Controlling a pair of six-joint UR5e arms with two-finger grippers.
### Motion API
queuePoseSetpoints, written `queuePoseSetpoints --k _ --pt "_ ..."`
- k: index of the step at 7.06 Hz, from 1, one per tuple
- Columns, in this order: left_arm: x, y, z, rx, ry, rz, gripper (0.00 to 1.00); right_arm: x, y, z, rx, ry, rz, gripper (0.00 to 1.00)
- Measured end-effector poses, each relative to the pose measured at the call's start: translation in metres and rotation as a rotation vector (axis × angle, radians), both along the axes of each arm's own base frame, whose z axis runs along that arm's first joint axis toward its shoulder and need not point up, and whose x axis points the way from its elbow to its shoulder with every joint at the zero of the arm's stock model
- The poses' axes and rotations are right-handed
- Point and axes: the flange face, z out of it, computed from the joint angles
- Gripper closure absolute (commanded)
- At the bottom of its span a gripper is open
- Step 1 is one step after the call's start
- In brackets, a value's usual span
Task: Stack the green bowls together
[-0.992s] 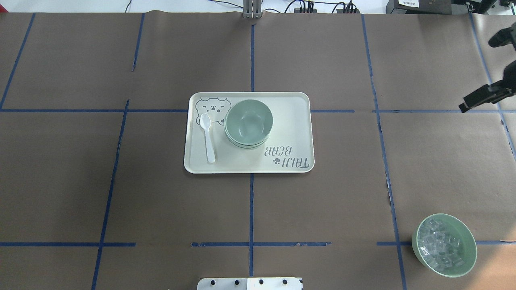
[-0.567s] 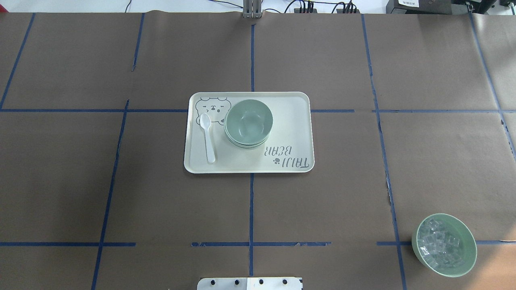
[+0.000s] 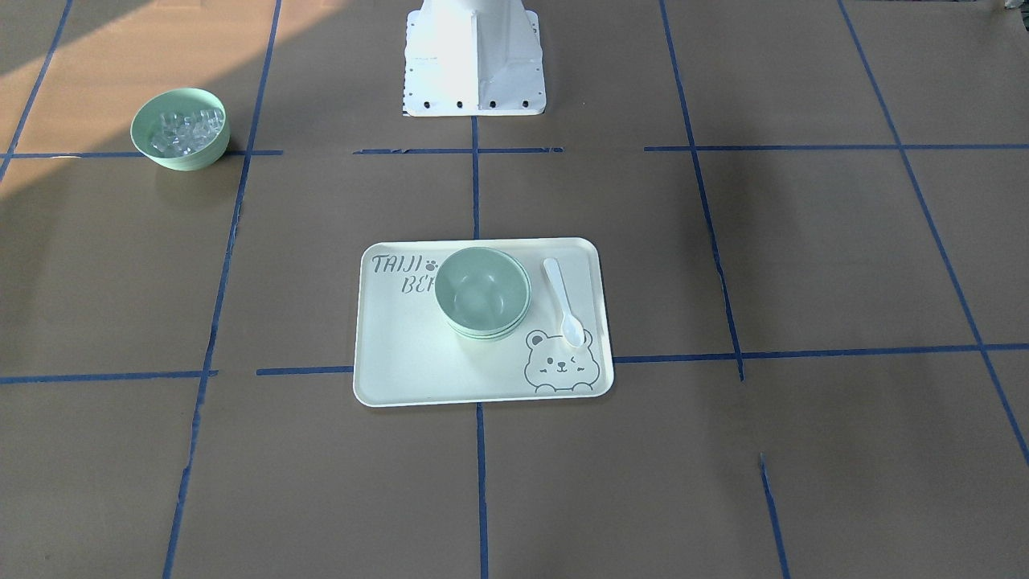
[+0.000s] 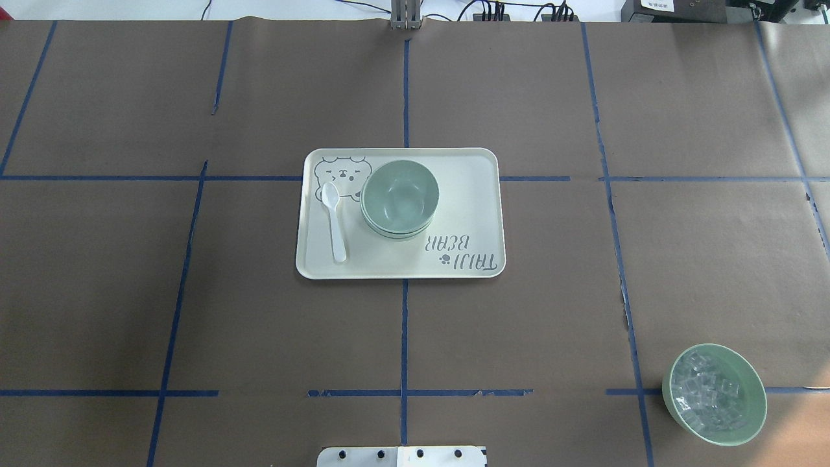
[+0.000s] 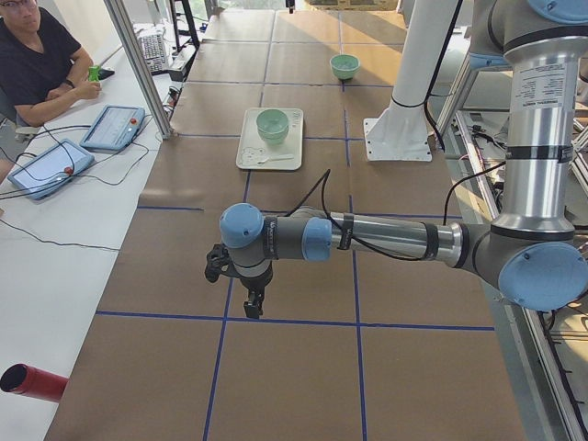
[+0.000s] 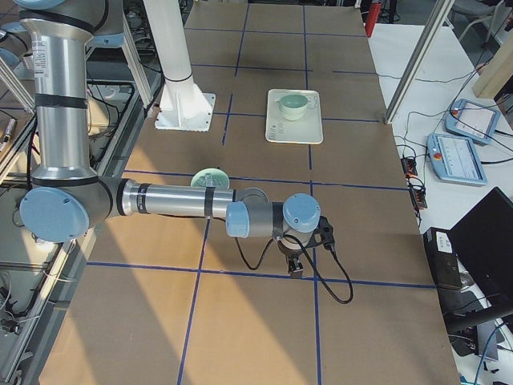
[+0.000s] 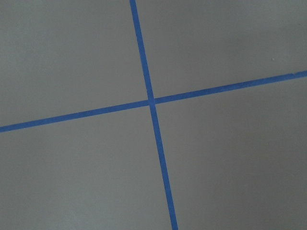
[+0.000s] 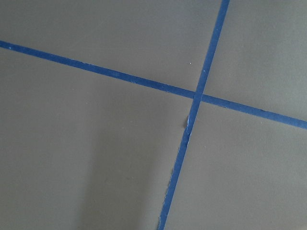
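The table (image 4: 519, 324) is covered in brown paper, marked into large squares by blue tape (image 4: 404, 337); warm light (image 3: 48, 48) falls across one corner of it in the front-facing view; along the operators' side runs a white bench (image 5: 92, 211) carrying two tablet-like control pads (image 5: 112, 127) and loose cables; a slanted aluminium post (image 5: 138, 64) rises beside it; a red cylinder (image 5: 32, 381), possibly a fire extinguisher, lies at its near end.

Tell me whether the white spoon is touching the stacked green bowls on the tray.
Apart. The overhead view shows a strip of bare cream tray between the white spoon and the stacked green bowls.
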Motion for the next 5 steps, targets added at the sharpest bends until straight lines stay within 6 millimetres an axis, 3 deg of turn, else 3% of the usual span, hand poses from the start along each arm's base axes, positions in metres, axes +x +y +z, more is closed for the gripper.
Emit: queuePoseSetpoints --k 5 --pt "0.002 0.002 0.016 -0.028 0.027 0.001 0.0 0.025 0.004 0.002 -0.067 -0.007 0.103 0.0"
